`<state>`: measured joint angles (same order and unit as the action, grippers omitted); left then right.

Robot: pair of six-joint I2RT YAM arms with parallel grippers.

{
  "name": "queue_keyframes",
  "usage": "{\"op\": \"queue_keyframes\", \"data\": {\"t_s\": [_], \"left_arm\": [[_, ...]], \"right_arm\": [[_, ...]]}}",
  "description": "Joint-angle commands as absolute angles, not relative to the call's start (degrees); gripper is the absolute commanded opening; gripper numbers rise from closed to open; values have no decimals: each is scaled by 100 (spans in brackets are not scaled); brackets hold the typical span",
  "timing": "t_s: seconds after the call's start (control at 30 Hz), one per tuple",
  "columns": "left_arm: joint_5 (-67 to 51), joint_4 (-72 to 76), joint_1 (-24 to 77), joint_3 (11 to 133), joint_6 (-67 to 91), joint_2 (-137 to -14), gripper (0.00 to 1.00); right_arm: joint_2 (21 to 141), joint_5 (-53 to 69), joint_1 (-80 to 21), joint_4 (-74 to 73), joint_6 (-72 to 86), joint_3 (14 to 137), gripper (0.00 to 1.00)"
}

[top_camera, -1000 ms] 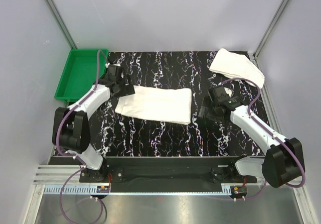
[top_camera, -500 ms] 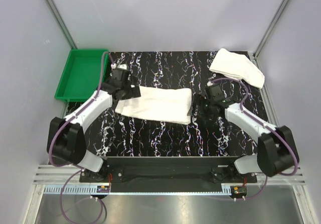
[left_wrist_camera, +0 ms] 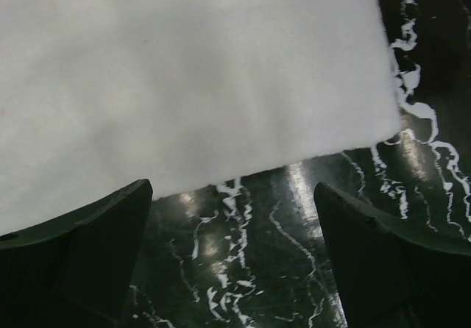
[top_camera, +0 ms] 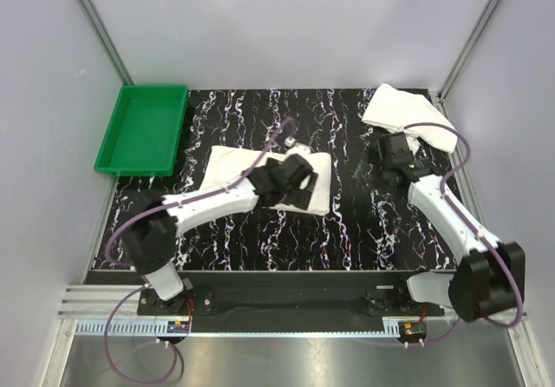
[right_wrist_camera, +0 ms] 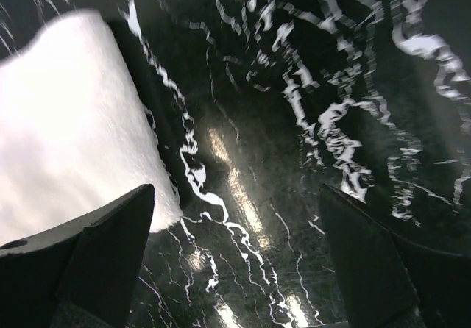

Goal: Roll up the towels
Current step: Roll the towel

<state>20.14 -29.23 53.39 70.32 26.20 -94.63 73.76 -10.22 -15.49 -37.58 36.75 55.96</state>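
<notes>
Left wrist view, towel (left_wrist_camera: 191, 70) cropped by frame, left gripper (left_wrist_camera: 232, 195) spread, right gripper (right_wrist_camera: 235, 193) spread

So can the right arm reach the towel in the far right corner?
Probably yes: the open right end effector is close beside that towel, with only bare table between them.

The top external camera looks steeply down from above and behind the arm bases, far enough off to take in the whole marbled bench (top_camera: 347, 231). The left wrist camera hangs close over it, facing past the left end effector (left_wrist_camera: 232, 188) onto an edge of the flat towel (left_wrist_camera: 184, 70), the one lying mid-bench in the top view. The right wrist camera, equally near, faces past the right end effector (right_wrist_camera: 235, 195) onto the bench, with the corner of a towel (right_wrist_camera: 73, 122) at its left.
</notes>
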Motion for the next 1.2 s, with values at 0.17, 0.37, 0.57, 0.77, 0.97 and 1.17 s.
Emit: {"op": "queue_keyframes", "data": {"t_s": [0.17, 0.37, 0.57, 0.77, 0.97, 1.17], "left_arm": [[2699, -3058, 6196, 8955, 2839, -11117, 99], [2646, -3023, 6284, 9448, 2813, -11706, 99], [2663, -3347, 6319, 9931, 2856, -12321, 99], [2698, -3463, 6346, 10028, 3085, -12709, 87], [2778, -3630, 6346, 10011, 3191, -12955, 49], [2576, -3560, 6346, 9975, 3164, -12850, 0]], "right_arm": [[6171, -2031, -1380, -4369, 3929, 5863, 100], [5643, -1995, -1389, -4438, 3815, 5704, 100], [5827, -1872, -1389, -4456, 3648, 5660, 100], [5897, -1749, -1397, -4324, 3604, 5572, 100], [5994, -1723, -1389, -4315, 3559, 5537, 100], [5933, -1767, -1397, -4307, 3464, 5563, 100]]}}
